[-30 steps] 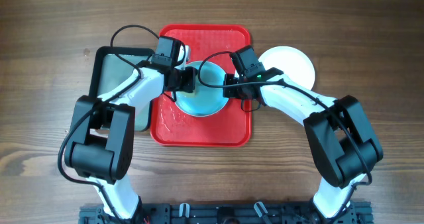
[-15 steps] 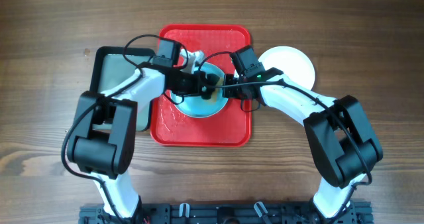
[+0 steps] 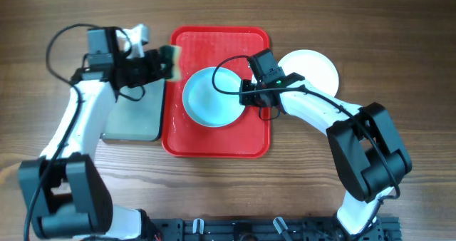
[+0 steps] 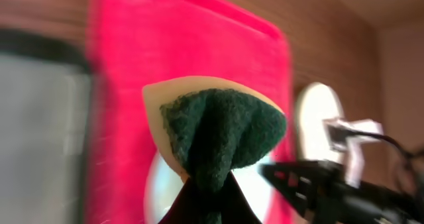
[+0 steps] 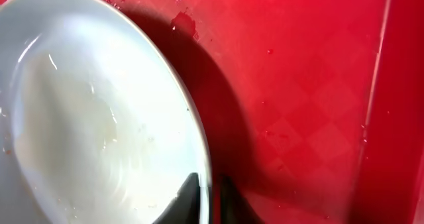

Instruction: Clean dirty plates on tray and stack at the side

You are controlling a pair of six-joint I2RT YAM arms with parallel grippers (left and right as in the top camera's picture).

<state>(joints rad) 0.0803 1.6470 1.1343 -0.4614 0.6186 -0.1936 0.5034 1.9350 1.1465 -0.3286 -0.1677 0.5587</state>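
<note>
Turquoise plate (image 5: 99, 118): its right rim runs between the two dark fingers of the right gripper (image 5: 207, 201), one on each face. Whether they pinch it or sit loose, the cropped wrist view does not show. It lies on the red tray (image 5: 298, 85), wet and glossy, so probably slippery. It looks stiff, light and breakable, with the thin rim the only purchase. Further out, the left gripper (image 4: 209, 207) is clamped on a folded green sponge (image 4: 222, 128) near the metal pan (image 3: 132, 120). A white plate (image 3: 313, 68) rests on the table (image 3: 399, 27) right of the tray.
</note>
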